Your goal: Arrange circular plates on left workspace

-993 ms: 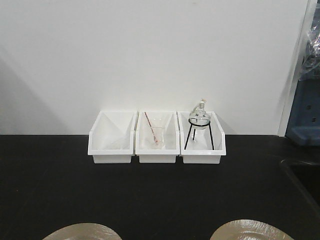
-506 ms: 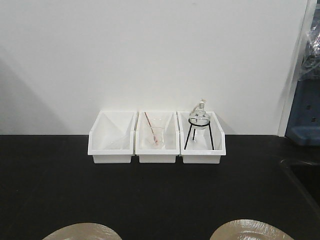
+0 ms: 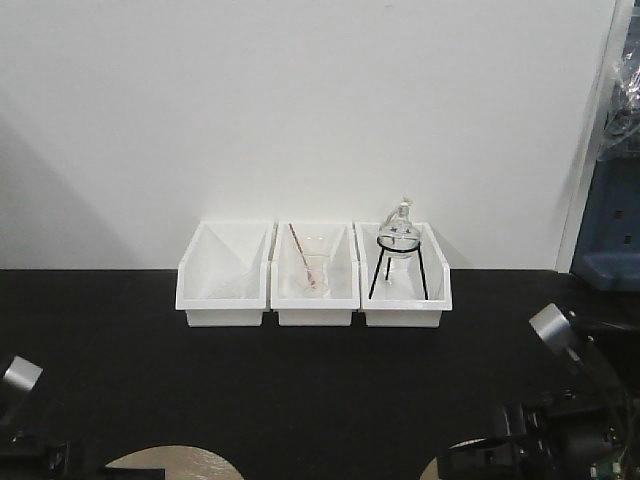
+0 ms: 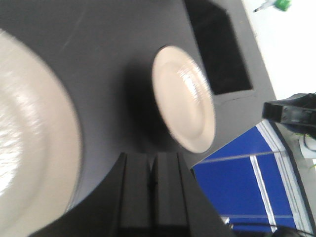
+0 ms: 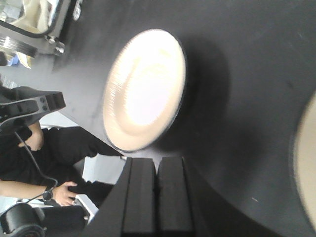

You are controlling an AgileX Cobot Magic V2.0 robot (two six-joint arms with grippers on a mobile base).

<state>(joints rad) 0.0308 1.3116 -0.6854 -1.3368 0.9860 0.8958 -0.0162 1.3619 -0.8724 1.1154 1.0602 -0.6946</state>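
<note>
White bins [image 3: 313,275] are set behind flat-lying plates [image 4: 182,98] on the counter [image 3: 320,380]; left gripper [image 4: 153,182] and right gripper [image 5: 158,192] are clenched empty.

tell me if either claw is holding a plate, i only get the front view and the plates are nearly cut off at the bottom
observer: no. the left claw is shut with nothing between its fingers.
operator: and the right one
observer: the right claw is shut and empty too.
operator: where's the right plate vs the sink
observer: the right plate lies flat on the counter, close beside the sink.
</note>
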